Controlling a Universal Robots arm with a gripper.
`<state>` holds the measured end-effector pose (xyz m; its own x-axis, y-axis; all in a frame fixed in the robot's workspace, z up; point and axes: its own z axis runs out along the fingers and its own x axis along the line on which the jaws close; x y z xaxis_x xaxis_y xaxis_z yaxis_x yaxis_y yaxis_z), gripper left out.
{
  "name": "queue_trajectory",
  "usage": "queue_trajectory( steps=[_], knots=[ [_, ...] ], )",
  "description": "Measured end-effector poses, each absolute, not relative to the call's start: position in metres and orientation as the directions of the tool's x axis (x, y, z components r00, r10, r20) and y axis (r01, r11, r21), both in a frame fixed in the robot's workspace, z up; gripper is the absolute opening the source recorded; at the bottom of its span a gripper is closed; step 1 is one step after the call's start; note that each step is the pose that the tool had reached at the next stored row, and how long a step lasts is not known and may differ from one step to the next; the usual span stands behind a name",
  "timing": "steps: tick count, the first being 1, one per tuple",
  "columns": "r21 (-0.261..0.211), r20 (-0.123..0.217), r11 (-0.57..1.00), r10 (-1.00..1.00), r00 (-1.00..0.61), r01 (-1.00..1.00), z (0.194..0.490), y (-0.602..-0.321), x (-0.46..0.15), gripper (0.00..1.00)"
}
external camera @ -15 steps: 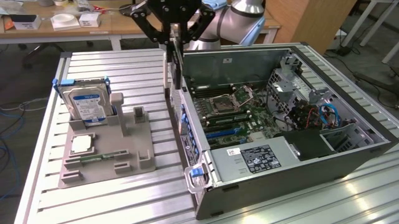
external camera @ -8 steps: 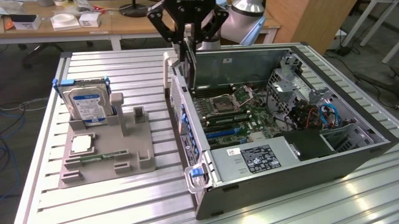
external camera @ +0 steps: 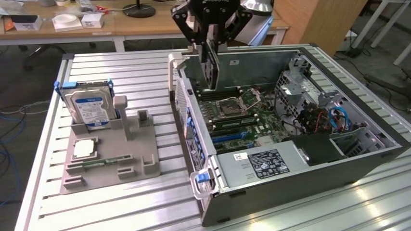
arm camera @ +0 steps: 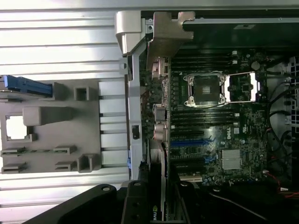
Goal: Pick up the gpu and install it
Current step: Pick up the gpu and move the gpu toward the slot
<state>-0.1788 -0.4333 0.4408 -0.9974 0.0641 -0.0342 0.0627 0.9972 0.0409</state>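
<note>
The gpu (external camera: 211, 70) hangs edge-on as a thin dark card with a pale bracket edge, above the rear left part of the open computer case (external camera: 359, 159). My gripper (external camera: 209, 48) is shut on its upper edge. The card's lower edge is still high above the motherboard (external camera: 241, 113), near the case's back wall. In the wrist view the gpu (arm camera: 157, 186) runs between my black fingers (arm camera: 135, 205), above the expansion slots (arm camera: 189, 142) and beside the rear port panel.
A grey parts holder (external camera: 138, 144) on the slatted table (external camera: 128, 67) carries an upright hard drive (external camera: 90, 107), a processor (external camera: 84, 149) and a green memory stick (external camera: 90, 166). The power supply (external camera: 263, 166) fills the case's near end. Desks stand behind.
</note>
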Motion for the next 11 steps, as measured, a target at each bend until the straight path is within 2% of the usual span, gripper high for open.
queue_trajectory(
  steps=[11],
  knots=[
    [0.041,-0.034,0.997,0.065,-0.997,0.063,0.44,-0.433,-0.148,0.27]
  ],
)
